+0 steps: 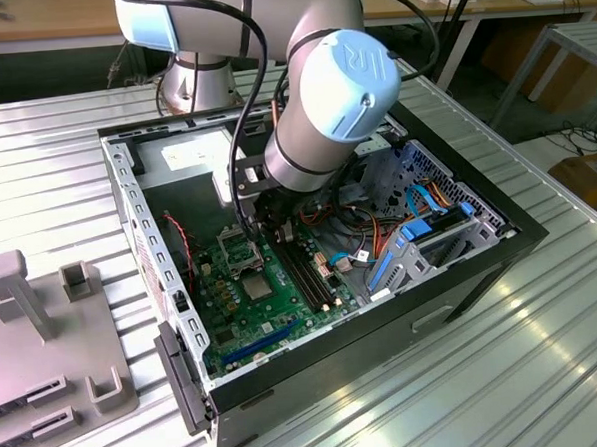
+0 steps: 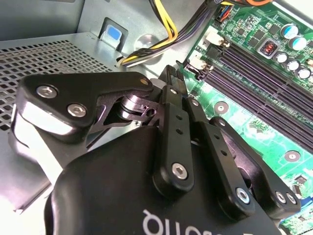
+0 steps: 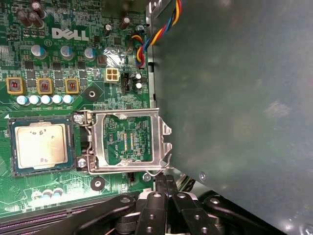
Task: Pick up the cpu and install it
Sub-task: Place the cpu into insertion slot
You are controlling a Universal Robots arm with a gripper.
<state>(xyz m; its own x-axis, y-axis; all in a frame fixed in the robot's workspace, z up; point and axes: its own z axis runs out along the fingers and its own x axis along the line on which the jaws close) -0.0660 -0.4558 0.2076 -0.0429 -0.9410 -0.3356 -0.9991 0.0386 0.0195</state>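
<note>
Over the green board (image 3: pixel 49 63), the tool (image 3: pixel 165 180) hangs with its fingers pressed together and nothing between them, so it grips no part. Just beyond its tips the metal retaining frame (image 3: pixel 129 142) lies swung open, presumably to leave the seat free for loading. Beside that frame, on the side away from the case wall (image 3: pixel 234 98), the cpu (image 3: pixel 41 147) lies flat inside the black socket surround (image 3: pixel 10 147), silver top up.

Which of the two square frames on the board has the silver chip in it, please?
The black-edged frame holds the chip; the shiny metal frame beside it shows only green board.
</note>
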